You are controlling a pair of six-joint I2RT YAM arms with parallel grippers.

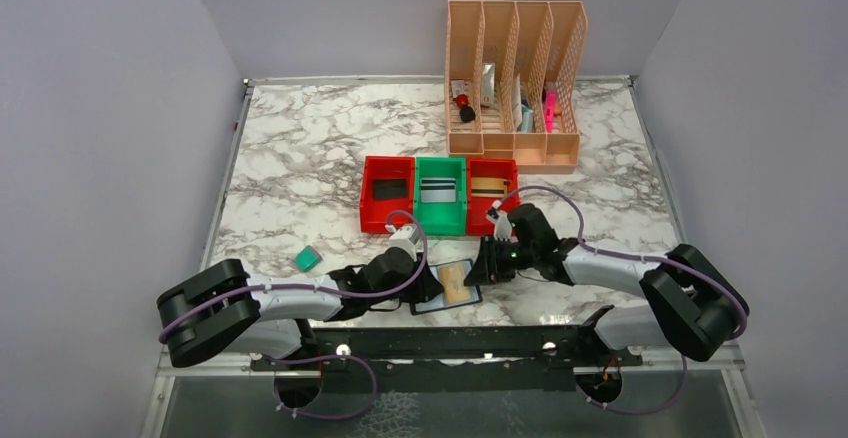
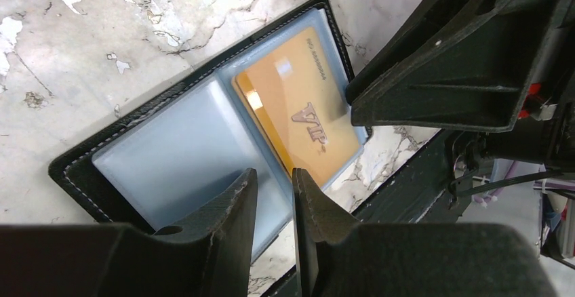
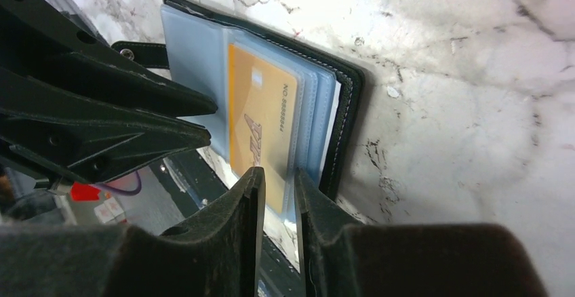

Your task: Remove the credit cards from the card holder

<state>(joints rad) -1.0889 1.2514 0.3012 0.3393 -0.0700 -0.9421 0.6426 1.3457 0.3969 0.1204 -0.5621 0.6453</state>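
The card holder (image 1: pixel 432 306) lies open near the table's front edge, black outside and blue-grey inside (image 2: pixel 169 148) (image 3: pixel 190 53). A gold credit card (image 1: pixel 455 283) (image 2: pixel 298 107) (image 3: pixel 261 114) sits in its right-hand pocket. My left gripper (image 1: pixel 430 284) (image 2: pixel 273 178) is low over the holder's near edge, its jaws a narrow gap apart with nothing between them. My right gripper (image 1: pixel 478 270) (image 3: pixel 274 175) comes from the right with a similar narrow gap. Its tips are at the gold card's edge, and I see no grip on it. The strap tab (image 3: pixel 146 54) sticks out beside the left gripper.
Behind the holder stand a red bin (image 1: pixel 387 194), a green bin (image 1: pixel 441 194) and a second red bin (image 1: pixel 492 190), each with a card inside. An orange file rack (image 1: pixel 515 83) is at the back. A small teal block (image 1: pixel 307 257) lies left. A black rail (image 1: pixel 440 343) runs along the front edge.
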